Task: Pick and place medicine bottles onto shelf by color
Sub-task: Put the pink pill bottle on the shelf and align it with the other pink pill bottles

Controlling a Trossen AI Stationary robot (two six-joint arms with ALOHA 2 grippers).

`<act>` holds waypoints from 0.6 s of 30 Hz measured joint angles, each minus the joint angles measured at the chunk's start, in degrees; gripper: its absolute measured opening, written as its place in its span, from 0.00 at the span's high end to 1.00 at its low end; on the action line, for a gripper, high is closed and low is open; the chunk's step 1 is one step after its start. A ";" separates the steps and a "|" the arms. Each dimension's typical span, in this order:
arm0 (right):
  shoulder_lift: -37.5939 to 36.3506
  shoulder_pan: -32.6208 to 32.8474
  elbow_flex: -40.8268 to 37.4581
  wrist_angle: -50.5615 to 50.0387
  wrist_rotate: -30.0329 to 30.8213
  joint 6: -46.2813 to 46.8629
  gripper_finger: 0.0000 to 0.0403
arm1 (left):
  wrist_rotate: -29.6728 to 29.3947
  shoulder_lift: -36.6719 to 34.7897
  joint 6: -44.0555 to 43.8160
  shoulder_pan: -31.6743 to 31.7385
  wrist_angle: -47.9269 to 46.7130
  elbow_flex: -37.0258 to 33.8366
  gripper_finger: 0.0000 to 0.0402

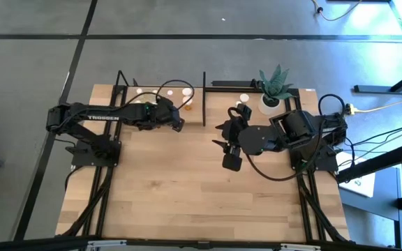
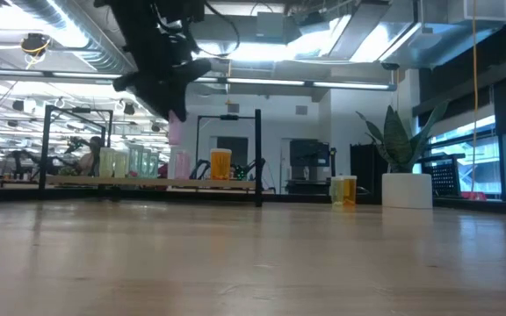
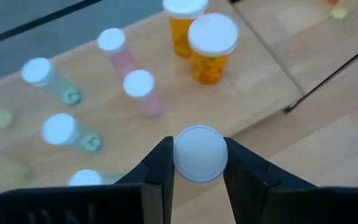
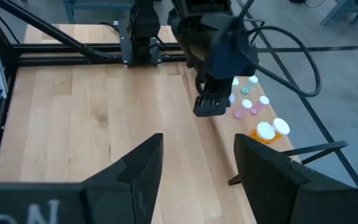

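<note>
White-capped bottle [image 3: 199, 153] upright in left jaws — probably pink — just above shelf [image 3: 253, 87], beside pink bottles [image 3: 143, 92]; right jaws wide.

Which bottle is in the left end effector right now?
The white-capped bottle clamped between the left end effector fingers, held above the shelf. The two orange bottles and the pink and green ones stand free on the shelf.

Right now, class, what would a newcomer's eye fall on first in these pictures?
The left gripper grips a small white-capped bottle, raised over the pale wooden shelf. On the shelf, orange, pink and green bottles stand grouped by colour. The open right gripper waits mid-table.
</note>
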 joint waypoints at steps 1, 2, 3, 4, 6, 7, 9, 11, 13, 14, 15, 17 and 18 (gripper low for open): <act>0.00 0.00 0.00 0.00 0.00 -0.04 0.51 | -0.05 -0.04 -0.72 -0.21 1.24 -0.73 0.76; 0.00 0.00 0.00 0.00 0.00 -0.07 0.51 | -0.09 -0.07 -1.13 -0.32 1.82 -1.63 0.76; 0.00 0.00 0.00 0.00 0.00 -0.05 0.51 | -0.11 -0.06 -1.19 -0.54 2.44 -2.67 0.76; 0.00 0.00 0.00 0.00 -0.02 -0.03 0.51 | -0.17 0.00 -1.27 -0.64 3.45 -3.57 0.76; 0.00 0.00 0.00 0.00 -0.02 -0.02 0.51 | -0.50 -0.04 -1.70 -0.67 5.63 -4.82 0.76; 0.00 0.00 0.00 0.01 -0.02 -0.02 0.51 | -0.58 -0.04 -2.15 -0.63 6.33 -5.42 0.76; 0.00 0.00 0.00 0.00 -0.04 -0.02 0.51 | -0.80 -0.02 -2.30 -0.62 7.34 -6.68 0.76; 0.00 0.00 0.00 0.02 -0.04 -0.02 0.51 | -2.00 0.00 -2.29 -0.62 8.87 -7.38 0.76; 0.00 0.00 0.00 0.08 -0.04 -0.01 0.51 | -3.63 0.01 -1.67 -0.62 9.12 -8.04 0.76; 0.00 0.00 0.00 0.11 -0.04 0.00 0.51 | -4.27 0.26 -0.88 -0.58 9.00 -8.31 0.76; 0.00 0.00 0.00 0.15 -0.04 -0.01 0.51 | -4.44 0.48 -0.57 -0.58 9.05 -8.47 0.76; 0.00 0.00 0.00 0.29 -0.07 0.00 0.51 | -4.48 0.77 -0.19 -0.45 9.23 -8.48 0.76; 0.00 0.00 0.00 0.33 -0.07 0.00 0.51 | -4.54 1.05 -0.20 -0.45 9.30 -8.48 0.76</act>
